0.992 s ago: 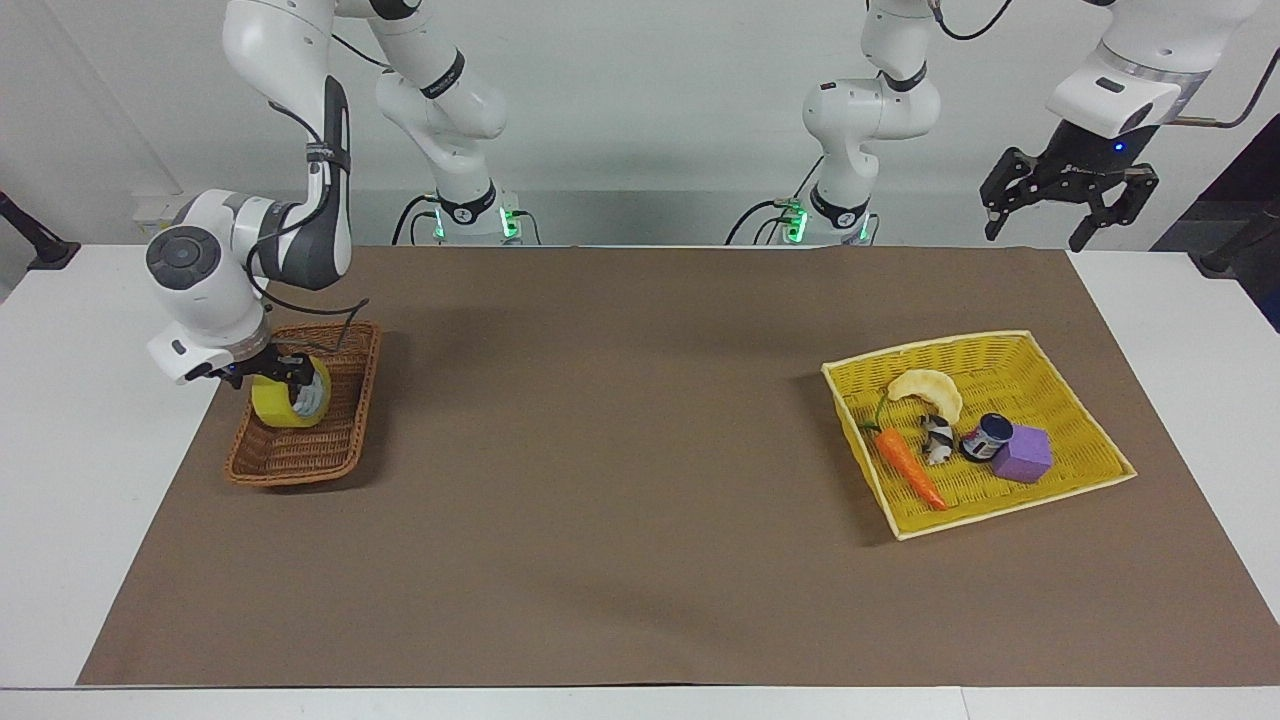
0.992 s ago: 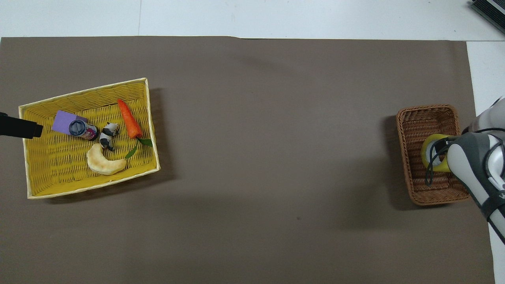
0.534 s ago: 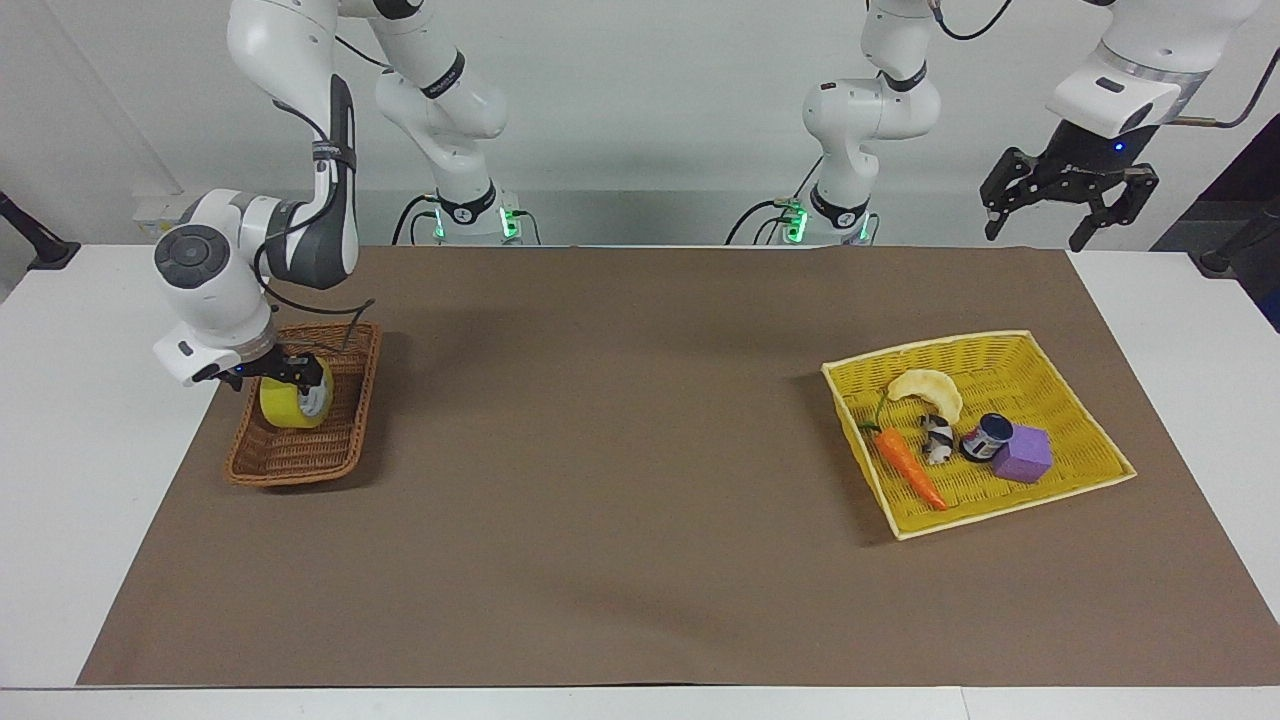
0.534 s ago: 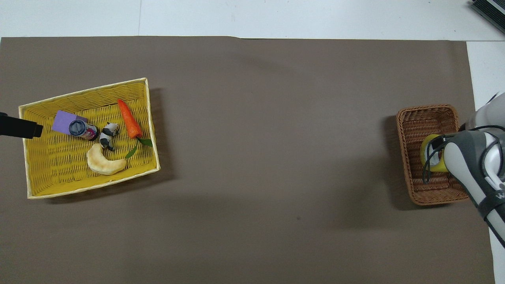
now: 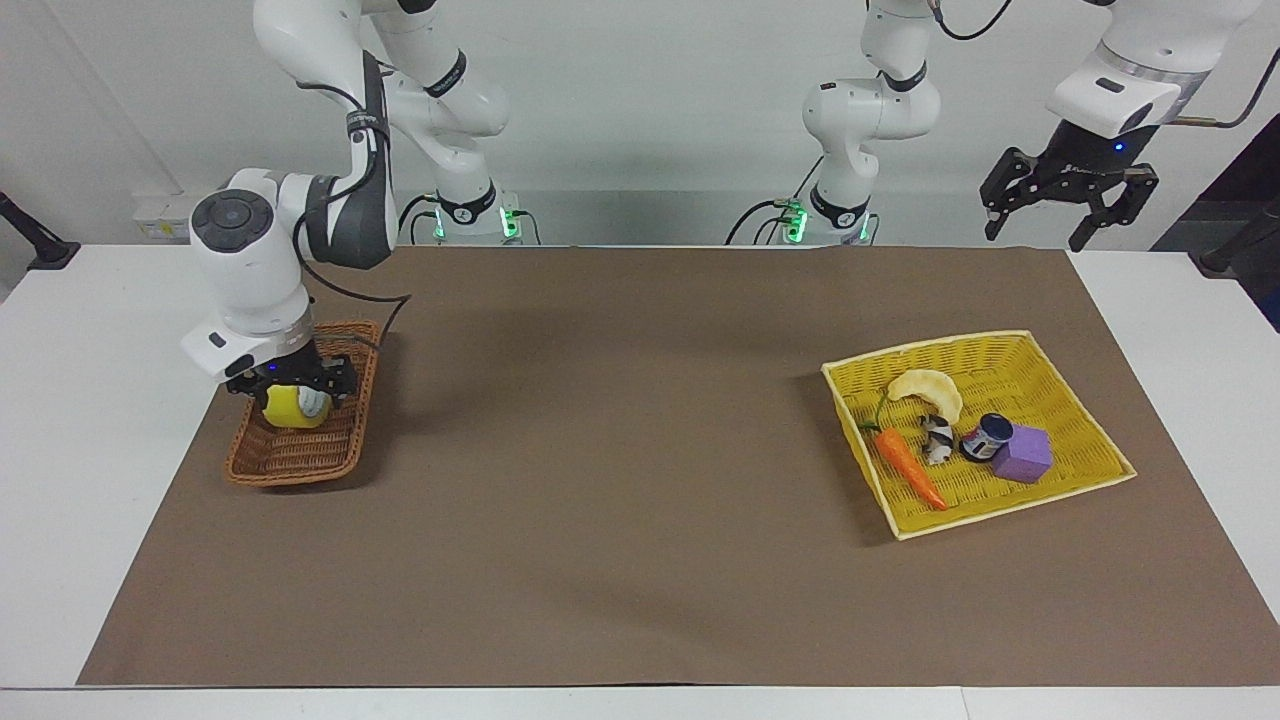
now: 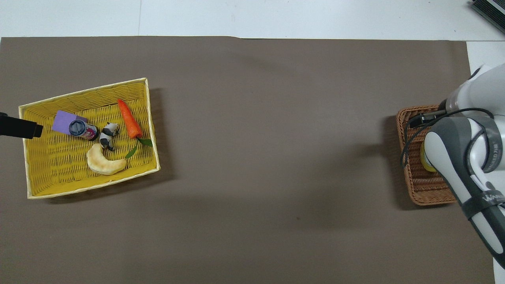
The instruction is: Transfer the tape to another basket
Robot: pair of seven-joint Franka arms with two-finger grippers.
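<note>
The yellow tape lies in the brown wicker basket at the right arm's end of the table. My right gripper points straight down right over the tape, open. Whether the fingers touch the roll I cannot tell. In the overhead view the right arm covers the gripper, and only a yellow sliver of the tape shows in the basket. My left gripper waits open, high over the left arm's end; its dark tip shows over the yellow tray's edge.
The square yellow woven tray at the left arm's end holds a carrot, a pale curved chip-like piece, a small black-and-white figure, a dark jar and a purple block. Brown mat lies between the baskets.
The right arm's wrist has swung toward the table's middle and turned upright over the tape. The tape has stayed in the brown basket. The left arm has not moved.
</note>
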